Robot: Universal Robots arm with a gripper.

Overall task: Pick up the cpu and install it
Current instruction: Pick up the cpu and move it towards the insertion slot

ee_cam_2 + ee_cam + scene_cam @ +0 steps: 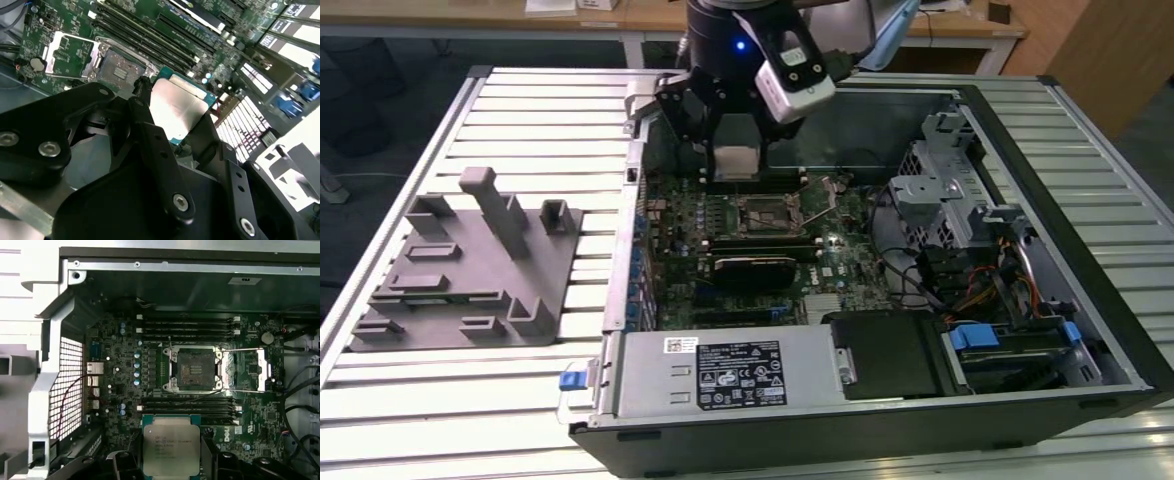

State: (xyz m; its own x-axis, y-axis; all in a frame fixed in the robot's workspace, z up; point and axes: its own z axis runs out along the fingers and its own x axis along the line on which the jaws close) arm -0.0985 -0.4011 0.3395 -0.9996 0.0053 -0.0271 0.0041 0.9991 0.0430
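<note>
1. Silvery cpu: clamped by its edges between my gripper's black fingers.
2. Location: I hold it above the motherboard, near the open socket, inside the computer case.

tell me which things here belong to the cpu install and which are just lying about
In the job:
thin square silvery-topped cpu, gripped in the black tool
open square black socket frame with metal lever

Just lying about:
large grey plastic tray with upright posts
silver metal power supply box
</note>
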